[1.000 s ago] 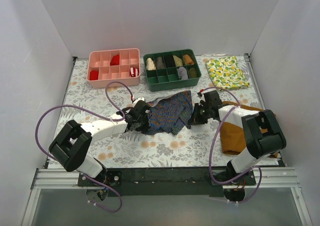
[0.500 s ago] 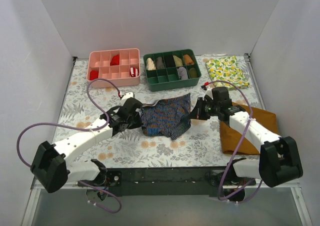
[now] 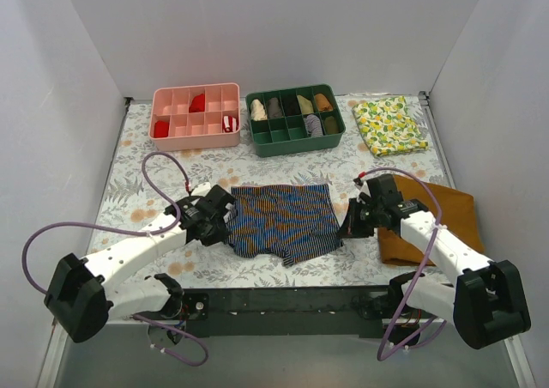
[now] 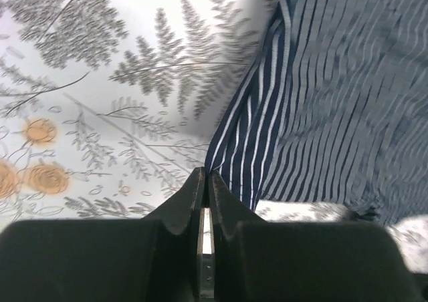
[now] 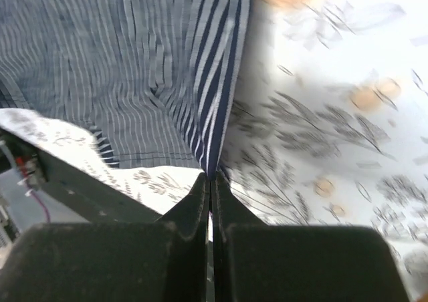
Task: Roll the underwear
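Note:
The underwear, dark navy striped boxer shorts, lies spread between the two arms near the table's front. My left gripper is shut on its left edge; in the left wrist view the gripper pinches the outer edge of a striped leg. My right gripper is shut on its right edge; in the right wrist view the gripper pinches the outer edge of the other leg. The cloth hangs stretched between them.
A pink tray and a green tray with rolled items stand at the back. A lemon-print cloth lies back right. A mustard-brown cloth lies under the right arm. The floral mat covers the table.
Both grippers have pulled the underwear toward the table's front and apart. It went from bunched to spread wide and flatter.

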